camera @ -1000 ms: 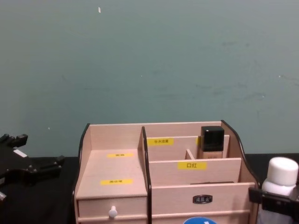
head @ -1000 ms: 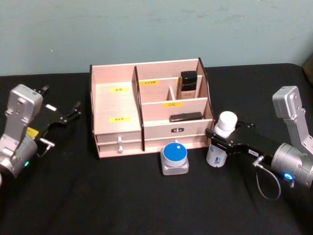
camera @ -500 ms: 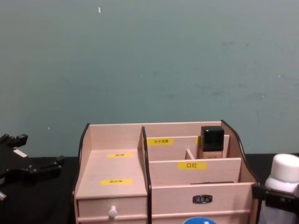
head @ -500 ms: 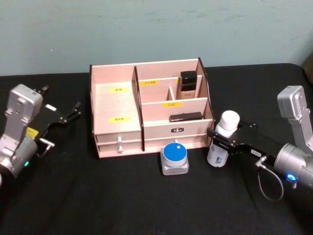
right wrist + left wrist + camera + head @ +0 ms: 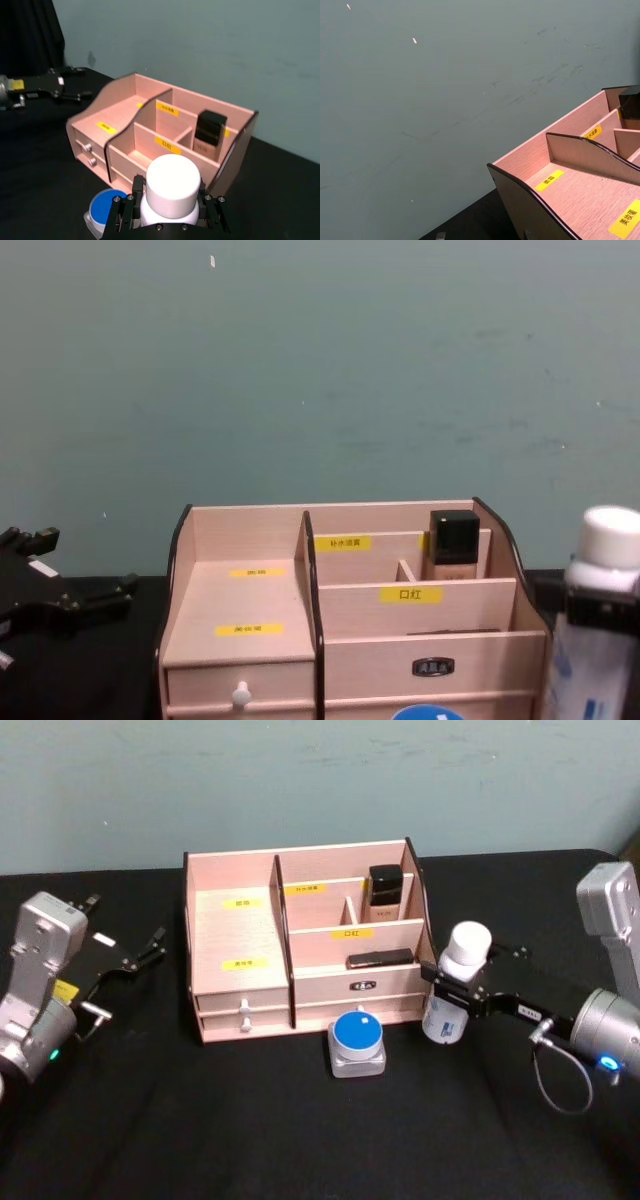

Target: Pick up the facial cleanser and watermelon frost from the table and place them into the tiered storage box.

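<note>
Grip: white-capped bottle (image 5: pixel 467 942) is clamped just below its cap by the right claw (image 5: pixel 452 990), and is kept upright so that it can be lowered into a compartment without tipping.
Bottle position: at 3 o'clock of the tiered storage box (image 5: pixel 225 935), just beside its right wall.
Blue-lidded jar (image 5: pixel 357 1035): left on the table (image 5: pixel 200 1120) at 6 o'clock of the box; judged to be handled second.
Left claw (image 5: pixel 125 930): parked at 9 o'clock, well apart, fingers spread, nothing held.
</note>
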Motion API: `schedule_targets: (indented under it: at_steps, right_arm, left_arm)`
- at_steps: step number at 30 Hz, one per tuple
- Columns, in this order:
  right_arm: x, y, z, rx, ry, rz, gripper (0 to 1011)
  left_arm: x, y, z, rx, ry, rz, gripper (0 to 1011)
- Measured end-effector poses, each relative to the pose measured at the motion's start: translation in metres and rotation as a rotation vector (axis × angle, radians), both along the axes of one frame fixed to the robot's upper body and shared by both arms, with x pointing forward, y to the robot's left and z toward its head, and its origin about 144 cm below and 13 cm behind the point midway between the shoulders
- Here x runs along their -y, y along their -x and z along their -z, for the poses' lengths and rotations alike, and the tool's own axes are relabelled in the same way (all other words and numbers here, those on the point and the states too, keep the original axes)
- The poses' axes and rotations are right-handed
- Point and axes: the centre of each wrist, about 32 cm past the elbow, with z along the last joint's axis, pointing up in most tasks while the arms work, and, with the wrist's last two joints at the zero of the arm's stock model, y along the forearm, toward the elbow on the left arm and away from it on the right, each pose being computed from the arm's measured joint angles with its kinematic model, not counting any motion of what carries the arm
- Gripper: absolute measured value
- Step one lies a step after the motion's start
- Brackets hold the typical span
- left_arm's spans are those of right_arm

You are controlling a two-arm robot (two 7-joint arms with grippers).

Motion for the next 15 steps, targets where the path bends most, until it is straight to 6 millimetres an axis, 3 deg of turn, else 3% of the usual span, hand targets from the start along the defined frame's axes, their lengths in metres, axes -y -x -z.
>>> schedule_targets:
  at_steps: [8,15]
  right_arm:
    - [-0.007,-0.006,-0.034,0.041,0.012,-0.049,593]
    - [-0.014,-0.017,-0.052,0.069,0.018,-0.086,593]
  left_arm:
    - [0.0,0.0,0.0,0.0,0.0,0.0,1009]
    - [0.0,0.0,0.0,0.0,0.0,0.0,1010]
